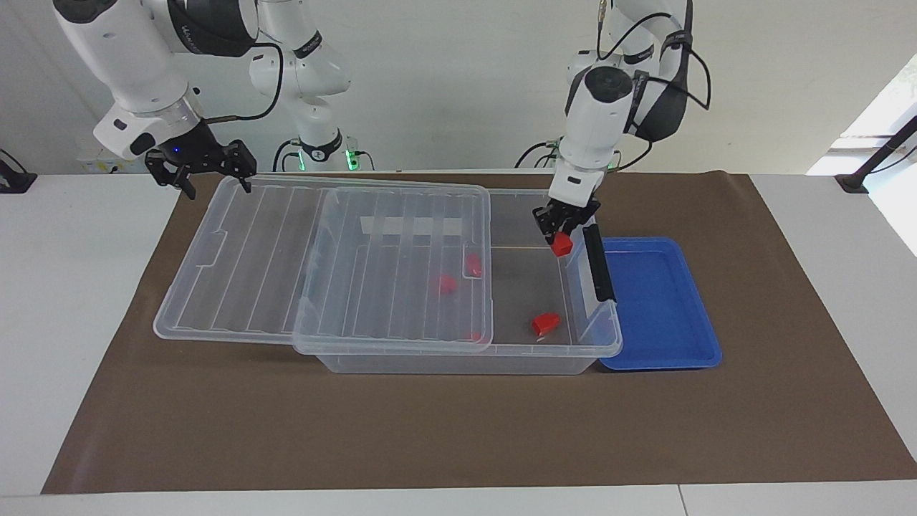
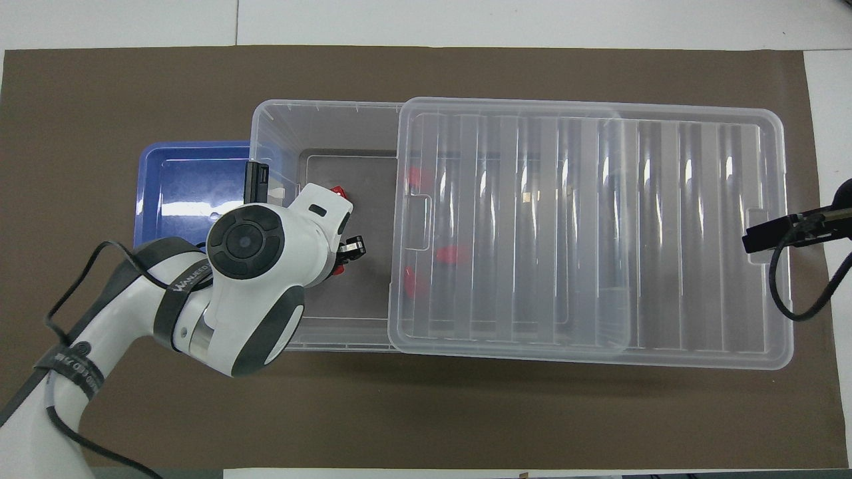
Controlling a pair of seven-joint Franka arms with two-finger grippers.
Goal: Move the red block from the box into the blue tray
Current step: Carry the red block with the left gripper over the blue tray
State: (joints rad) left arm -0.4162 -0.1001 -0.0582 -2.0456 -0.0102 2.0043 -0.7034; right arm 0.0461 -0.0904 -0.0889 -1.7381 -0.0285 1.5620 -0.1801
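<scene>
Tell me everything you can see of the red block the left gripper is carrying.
The red block is small, bright red and looks like plastic. It hangs pinched in the shut left gripper, lifted clear of the box floor, over the box's end beside the blue tray. Only the fingers touch it; its upper part is hidden between them.

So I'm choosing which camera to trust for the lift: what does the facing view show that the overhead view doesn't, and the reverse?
Only the facing view shows the left tool shut on the red block, lifted clear of the box floor, and the right tool open, up by the lid's corner.
Both views show how far the lid has slid off toward the right arm's end; in the overhead view the left arm hides most of the held block.
Both show the blue tray beside the box and loose red blocks inside.
</scene>
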